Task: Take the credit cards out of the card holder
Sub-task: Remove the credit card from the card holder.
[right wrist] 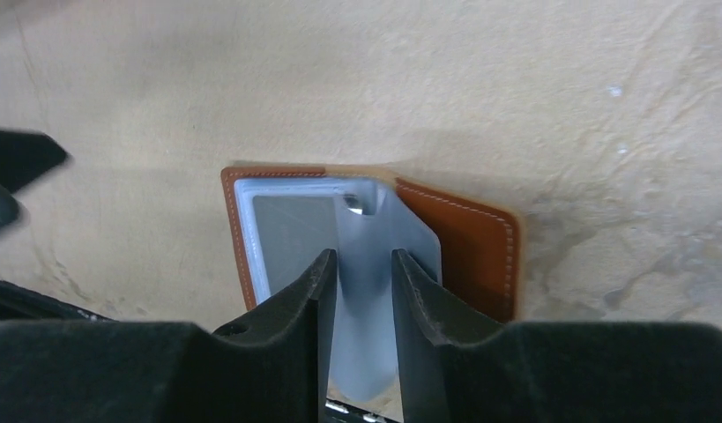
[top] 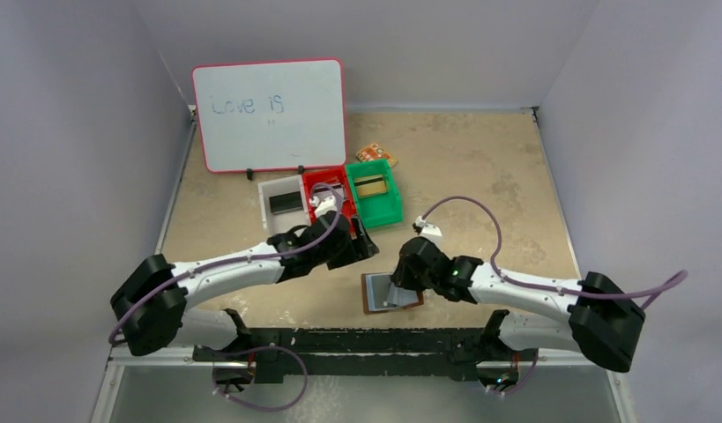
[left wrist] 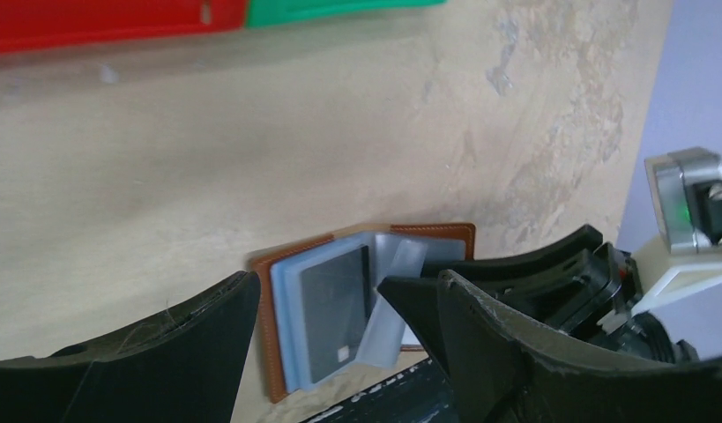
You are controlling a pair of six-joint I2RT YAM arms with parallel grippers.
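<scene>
1. Near the front edge of the table (top: 480,167), between the two arms, the card holder (top: 375,295) lies open and flat, brown cover down.
2. Right gripper (right wrist: 364,257) is over the holder and part open with a narrow gap. Its fingertips (right wrist: 317,282) are down on a clear pocket leaf (right wrist: 368,291) that stands tilted up off the stack. The leaf shows wider than the gap, and I can't tell if anything is pinched.
3. One credit card (left wrist: 335,308), dark, sits in the top left pocket of the holder.
4. Left gripper (left wrist: 348,280) is wide open, holds nothing and hovers between the bins and the holder.
5. Behind it: white bin (top: 267,204) with a black card (top: 286,203), red bin (top: 317,181) partly hidden by the left arm, green bin (top: 388,207) with an olive card (top: 370,187).
6. Whiteboard (top: 269,115) stands at the back, with an orange packet (top: 372,152) beside the green bin.
</scene>
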